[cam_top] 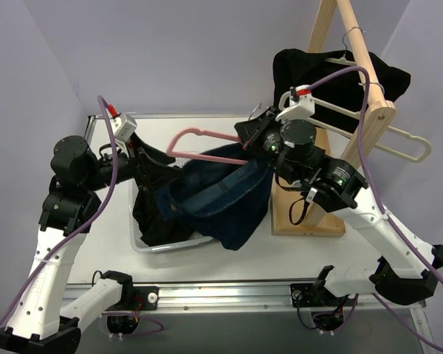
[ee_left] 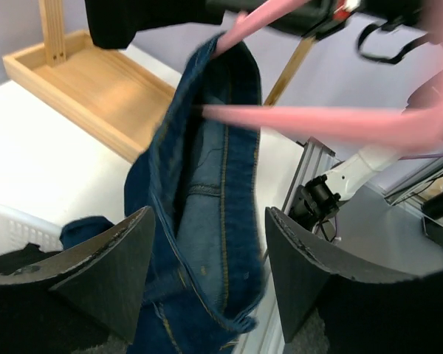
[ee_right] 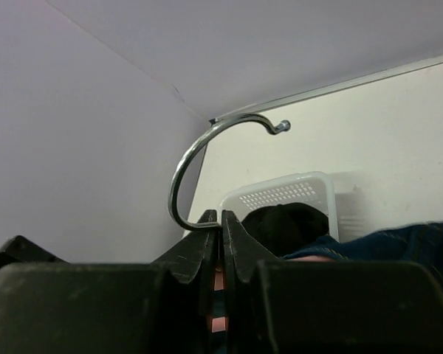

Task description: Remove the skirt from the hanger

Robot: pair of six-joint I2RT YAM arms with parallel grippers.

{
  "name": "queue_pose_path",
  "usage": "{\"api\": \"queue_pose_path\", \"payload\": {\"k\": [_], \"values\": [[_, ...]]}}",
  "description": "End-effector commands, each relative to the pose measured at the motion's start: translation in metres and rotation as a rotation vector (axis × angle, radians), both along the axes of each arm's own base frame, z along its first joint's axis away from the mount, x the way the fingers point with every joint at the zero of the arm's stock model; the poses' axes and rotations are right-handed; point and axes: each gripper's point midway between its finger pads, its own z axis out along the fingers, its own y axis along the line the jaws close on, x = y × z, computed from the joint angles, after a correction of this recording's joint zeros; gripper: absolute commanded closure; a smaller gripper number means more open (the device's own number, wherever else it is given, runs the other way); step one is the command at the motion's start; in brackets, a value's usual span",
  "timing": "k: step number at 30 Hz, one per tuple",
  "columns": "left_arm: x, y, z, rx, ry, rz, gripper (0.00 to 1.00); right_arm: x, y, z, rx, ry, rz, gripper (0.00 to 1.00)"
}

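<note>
My right gripper (cam_top: 252, 127) (ee_right: 221, 217) is shut on the neck of a pink hanger (cam_top: 199, 136) (ee_left: 317, 122), just below its metal hook (ee_right: 199, 147). A blue denim garment (cam_top: 221, 195) (ee_left: 207, 221) hangs from that hanger over the basket. My left gripper (cam_top: 151, 158) (ee_left: 210, 214) is open, with the denim waistband between its fingers, not pinched. A pale cream hanger (cam_top: 425, 151) hangs on the wooden rack at the right, its visible end bare. A black garment (cam_top: 310, 70) hangs on the rack behind; I cannot tell whether it is the skirt.
A white basket (cam_top: 136, 240) (ee_right: 280, 193) on the table holds black cloth (cam_top: 151, 217). The wooden rack (cam_top: 376, 96) stands at the right on its tray base (cam_top: 310, 217) (ee_left: 81, 81). A grey wall stands behind the table.
</note>
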Motion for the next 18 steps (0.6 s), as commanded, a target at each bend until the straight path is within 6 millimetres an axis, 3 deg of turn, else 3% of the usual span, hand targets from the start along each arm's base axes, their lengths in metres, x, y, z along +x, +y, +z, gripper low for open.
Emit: {"api": "queue_pose_path", "payload": {"k": [1, 2, 3, 8, 11, 12, 17, 18], "values": [[0.003, 0.000, -0.010, 0.011, 0.022, 0.004, 0.35, -0.012, -0.040, 0.069, 0.174, -0.116, -0.086, 1.00], [0.004, -0.001, -0.013, 0.012, 0.032, -0.001, 0.68, -0.015, -0.044, 0.073, 0.181, -0.123, -0.092, 1.00], [0.005, -0.001, -0.017, 0.015, 0.044, -0.001, 0.94, -0.016, -0.047, 0.074, 0.180, -0.124, -0.097, 1.00], [0.025, 0.010, -0.047, 0.099, 0.103, 0.119, 0.98, -0.023, -0.048, 0.085, 0.206, -0.151, -0.067, 1.00], [0.027, 0.001, -0.057, 0.093, 0.121, 0.051, 0.98, -0.024, -0.041, 0.091, 0.236, -0.159, -0.032, 1.00], [0.020, -0.008, -0.046, 0.040, 0.089, -0.029, 0.98, -0.026, -0.038, 0.094, 0.244, -0.162, -0.016, 1.00], [0.000, -0.041, -0.028, -0.118, 0.013, -0.281, 0.09, -0.026, -0.034, 0.099, 0.265, -0.165, 0.003, 1.00], [-0.009, -0.051, -0.018, -0.150, -0.034, -0.323, 0.05, -0.026, -0.033, 0.099, 0.266, -0.164, 0.004, 1.00]]}}
